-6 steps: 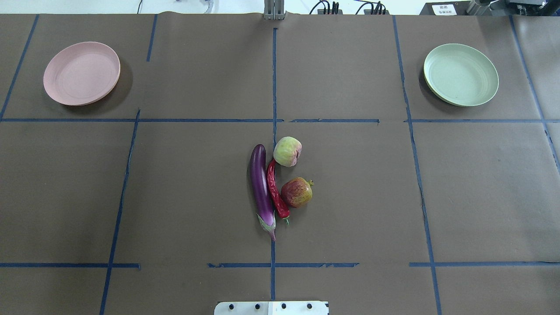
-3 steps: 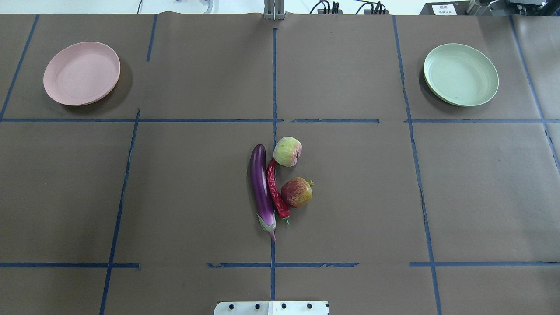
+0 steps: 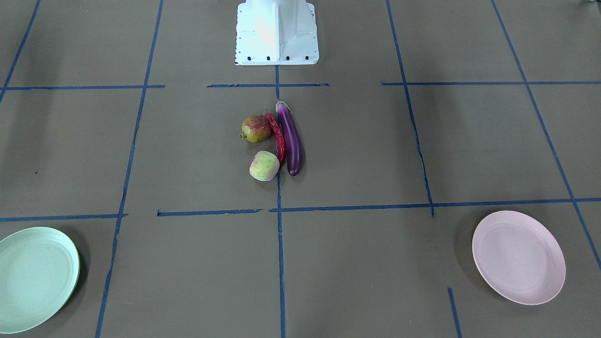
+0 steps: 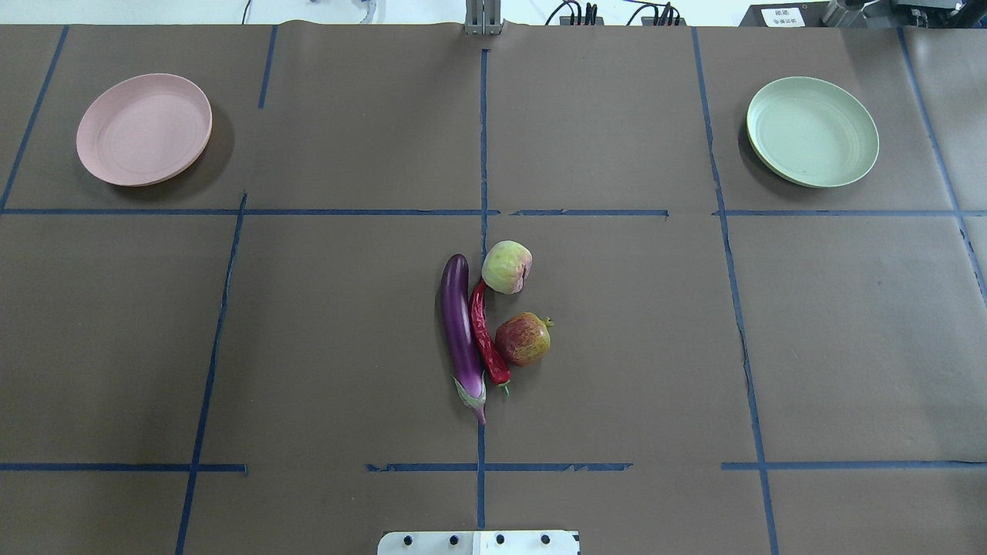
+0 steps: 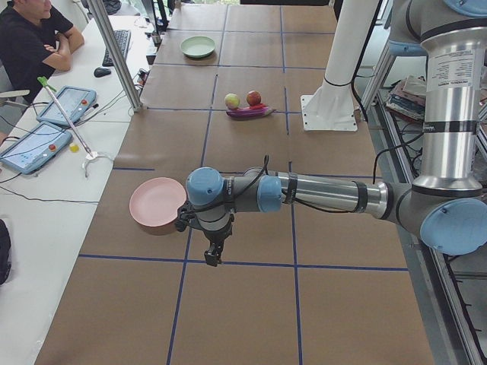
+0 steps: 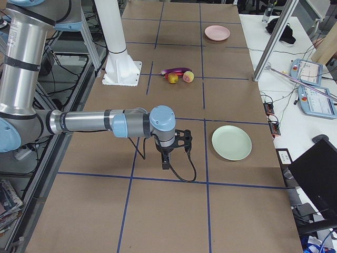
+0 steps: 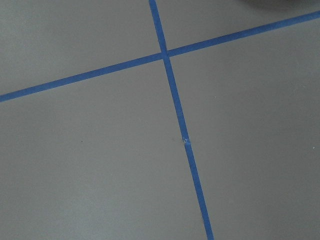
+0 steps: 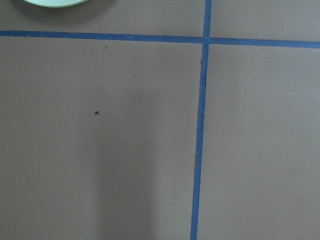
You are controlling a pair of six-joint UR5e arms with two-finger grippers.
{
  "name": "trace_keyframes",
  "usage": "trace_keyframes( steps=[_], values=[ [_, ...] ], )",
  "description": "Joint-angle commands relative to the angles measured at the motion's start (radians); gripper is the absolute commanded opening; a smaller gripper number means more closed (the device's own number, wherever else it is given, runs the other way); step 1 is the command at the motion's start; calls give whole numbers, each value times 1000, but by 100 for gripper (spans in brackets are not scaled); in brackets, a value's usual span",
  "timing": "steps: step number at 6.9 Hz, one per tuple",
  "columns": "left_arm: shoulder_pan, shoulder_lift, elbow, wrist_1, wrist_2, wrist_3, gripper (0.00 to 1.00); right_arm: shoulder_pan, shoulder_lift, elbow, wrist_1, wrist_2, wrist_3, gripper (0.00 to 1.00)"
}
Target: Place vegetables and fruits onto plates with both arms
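Observation:
The purple eggplant (image 4: 460,331), red chili (image 4: 484,335), pale green fruit (image 4: 506,267) and red-yellow fruit (image 4: 523,338) lie bunched at the table's middle. The pink plate (image 4: 143,129) stands far left and the mint plate (image 4: 811,131) far right; both hold nothing. My left gripper (image 5: 213,255) hangs high over the table beside the pink plate (image 5: 156,204). My right gripper (image 6: 165,164) hangs high beside the mint plate (image 6: 231,142). Both show only in the side views, so I cannot tell whether they are open. The wrist views show bare mat and tape.
The white base block (image 4: 478,542) sits at the near edge. Blue tape lines (image 4: 483,154) grid the brown mat. A metal post (image 5: 114,53), tablets (image 5: 30,146) and a seated person (image 5: 30,38) are along the operators' side.

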Motion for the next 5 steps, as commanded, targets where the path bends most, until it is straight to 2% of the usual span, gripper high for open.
trace_keyframes(
  steps=[1,2,3,4,5],
  values=[
    [0,3,-2,0,0,0,100,-4,0,0,1,-4,5,100],
    [0,3,-2,0,-1,-1,100,-49,6,8,25,-37,4,100],
    [0,3,-2,0,-1,-1,100,-70,7,8,35,-27,24,100],
    [0,3,-2,0,-1,-1,100,-70,9,8,47,44,124,100],
    [0,3,-2,0,-1,-1,100,-74,12,8,53,68,139,100]
  ],
)
